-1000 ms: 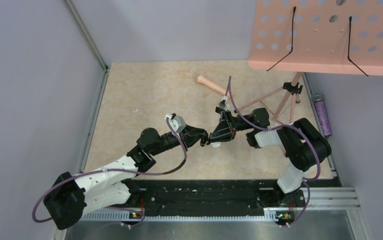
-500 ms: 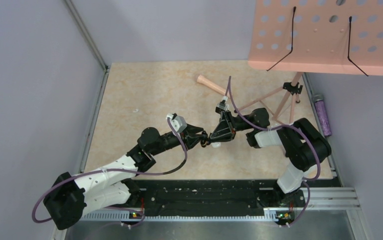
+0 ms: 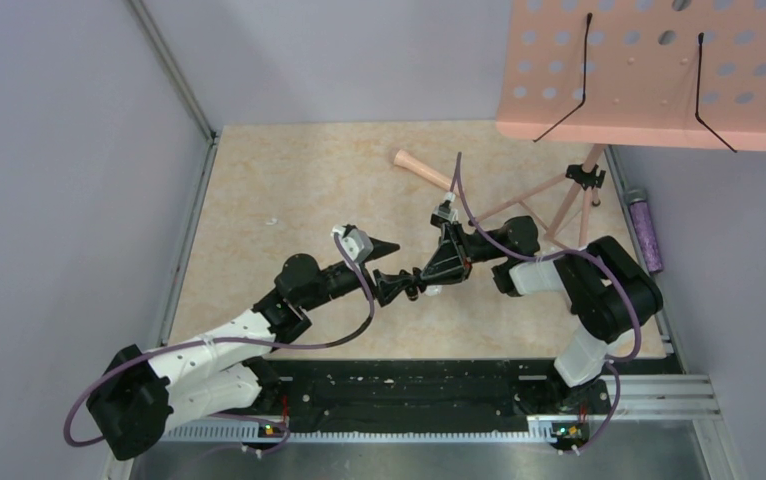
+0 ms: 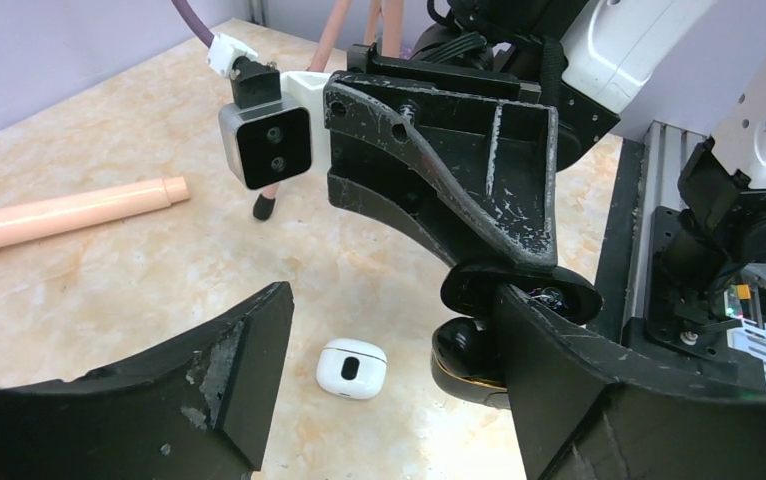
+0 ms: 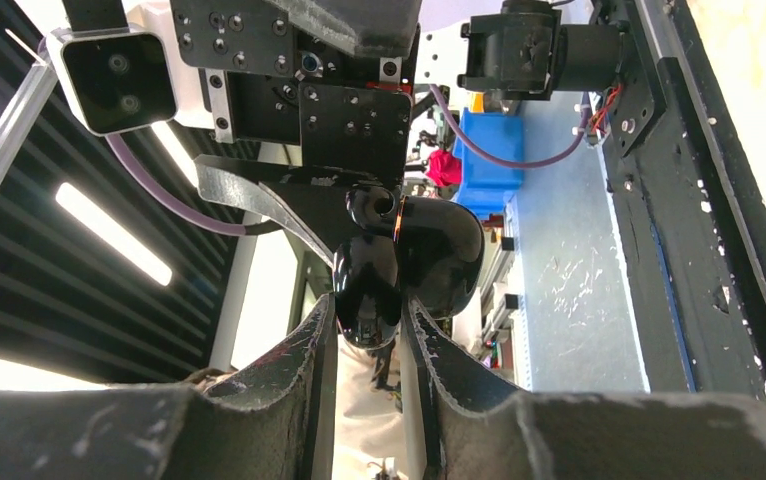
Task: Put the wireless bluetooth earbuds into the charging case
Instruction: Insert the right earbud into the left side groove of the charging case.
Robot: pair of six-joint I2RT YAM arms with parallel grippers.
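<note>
Black charging case [image 5: 429, 255] clamped in right gripper [image 5: 369, 305]; left gripper [image 4: 391, 300] spread wide; white earbud [image 4: 352, 368] case on table [image 4: 109, 280].

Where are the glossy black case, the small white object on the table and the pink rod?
glossy black case [image 5: 437, 250]: right wrist view, its shiny shell.
small white object [image 4: 352, 368]: left wrist view, top face.
pink rod [image 4: 69, 213]: left wrist view, mid-length.

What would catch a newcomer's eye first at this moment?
The two grippers meet nose to nose at mid-table. The right gripper clamps a glossy black charging case, and the left gripper is spread wide open right in front of it. Under them a small white rounded piece, probably an earbud case, lies on the table, and a pink perforated music stand looms at the far right.
</note>
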